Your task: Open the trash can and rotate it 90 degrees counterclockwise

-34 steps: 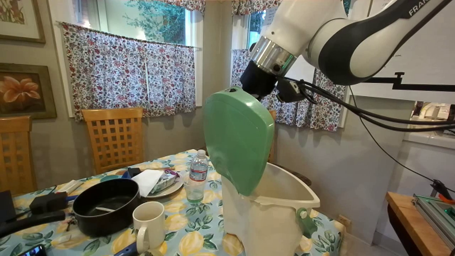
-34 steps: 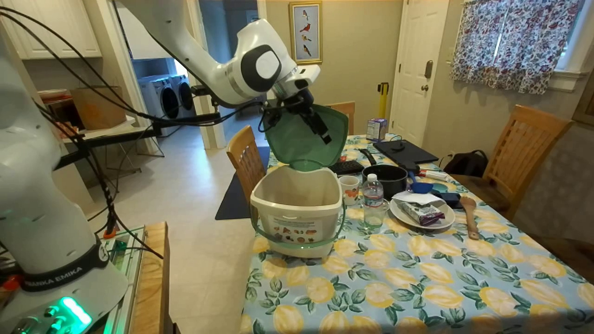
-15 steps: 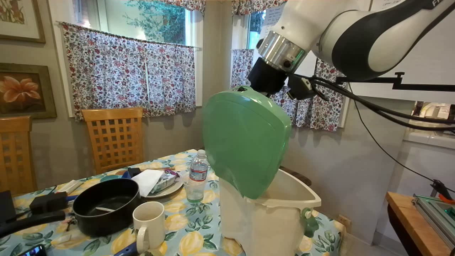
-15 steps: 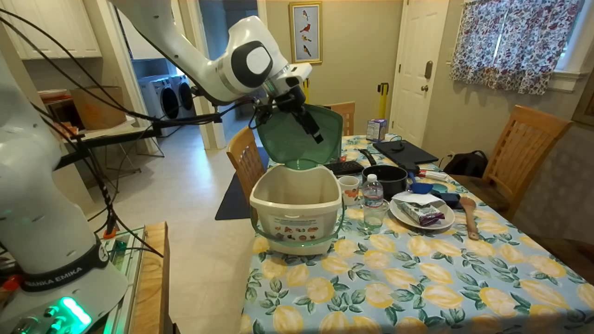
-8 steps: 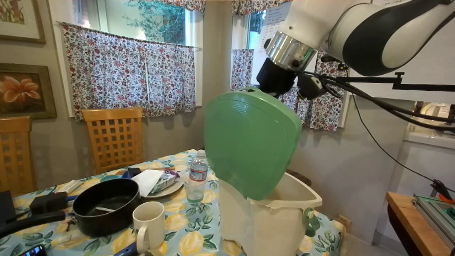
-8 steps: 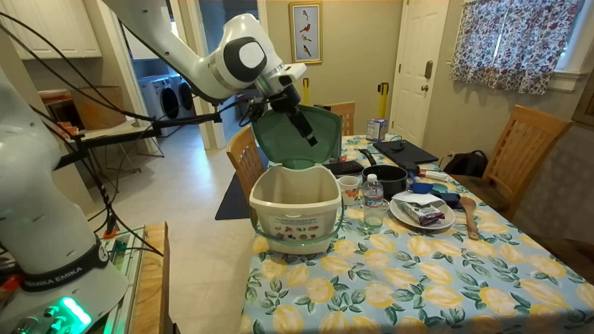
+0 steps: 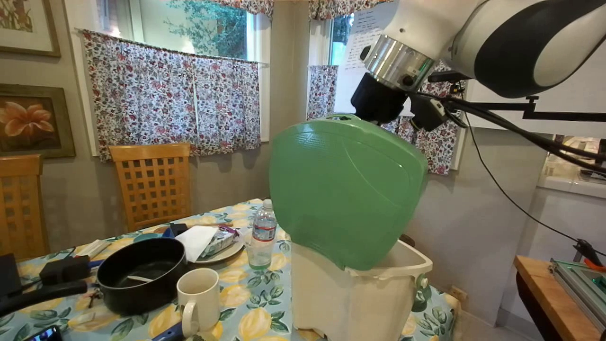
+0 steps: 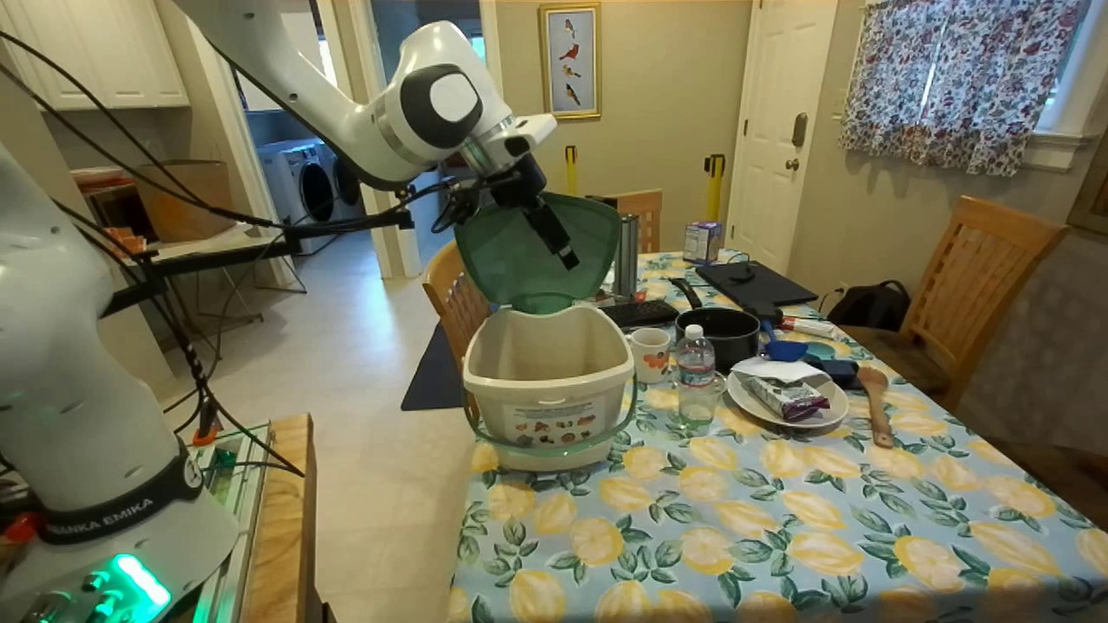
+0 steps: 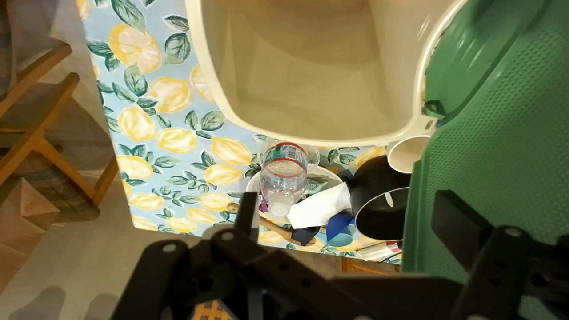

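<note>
The cream-white trash can stands upright on the table, also in an exterior view. Its green lid is raised and hinged back; its outer face shows in an exterior view. The wrist view shows the bin's rim, its bare inside and the lid's inner face at right. My gripper is at the inner side of the lid, above the bin's mouth. In the wrist view the gripper has its fingers wide apart with nothing held; one finger overlaps the lid. Whether it touches the lid I cannot tell.
A bottle, a mug, a black pan and a plate with packages stand beside the bin. A wooden spatula lies beyond the plate. A chair stands behind the bin, near the table's edge.
The arm and gripper have moved toward the robot's base side, and the lid has swung along. The bin has turned slightly; more of the lid's outer face shows. The other objects have stayed put.
</note>
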`<state>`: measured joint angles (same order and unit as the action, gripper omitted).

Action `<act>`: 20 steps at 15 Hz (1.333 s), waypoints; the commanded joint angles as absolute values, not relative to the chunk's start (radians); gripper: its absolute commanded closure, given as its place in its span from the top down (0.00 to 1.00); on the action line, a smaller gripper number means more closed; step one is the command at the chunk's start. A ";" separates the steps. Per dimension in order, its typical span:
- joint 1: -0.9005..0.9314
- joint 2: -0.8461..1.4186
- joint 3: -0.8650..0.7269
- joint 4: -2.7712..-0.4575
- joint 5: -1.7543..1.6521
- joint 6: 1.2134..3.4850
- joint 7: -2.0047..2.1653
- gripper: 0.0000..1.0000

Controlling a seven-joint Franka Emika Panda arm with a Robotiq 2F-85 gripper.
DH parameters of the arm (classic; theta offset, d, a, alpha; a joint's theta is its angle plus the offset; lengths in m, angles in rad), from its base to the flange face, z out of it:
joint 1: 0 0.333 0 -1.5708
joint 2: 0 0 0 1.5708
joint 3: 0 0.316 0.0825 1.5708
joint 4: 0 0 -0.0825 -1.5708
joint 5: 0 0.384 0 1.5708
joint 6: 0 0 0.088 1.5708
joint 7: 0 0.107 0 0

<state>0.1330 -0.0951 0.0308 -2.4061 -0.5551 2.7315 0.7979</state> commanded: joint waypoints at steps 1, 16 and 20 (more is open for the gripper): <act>0.127 -0.151 0.045 -2.445 -0.610 2.708 0.857 1.00; 0.082 -0.210 0.043 -2.479 -0.714 2.647 1.083 1.00; 0.080 -0.226 0.041 -2.500 -0.702 2.649 1.078 1.00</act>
<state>0.0890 -0.1806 0.0368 -2.4608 -0.6756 2.6579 1.0448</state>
